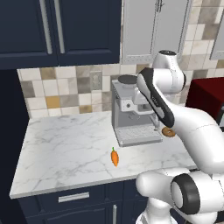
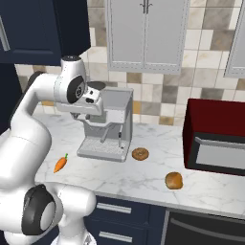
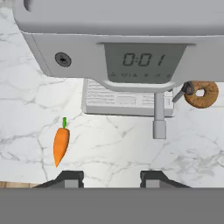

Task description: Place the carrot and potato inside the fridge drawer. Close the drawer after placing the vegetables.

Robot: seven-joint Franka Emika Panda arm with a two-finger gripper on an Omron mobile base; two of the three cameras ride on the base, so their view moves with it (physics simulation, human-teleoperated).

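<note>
Marble counter [image 3: 26, 109] below, open gripper [image 3: 111, 179] seemingly empty: drop squarely onto carrot [image 3: 61, 144] at ten o'clock.

you're facing a white marble table [image 1: 65, 144] on navy base cabinets with a steel-handled drawer [image 1: 73, 197]. behind it runs a backsplash [image 1: 65, 85] of beige, grey and tan tiles. above hang navy wall cabinets [image 1: 61, 30] on the left and pale grey ones [image 2: 146, 33] on the right. lighting is flat and even.
</note>
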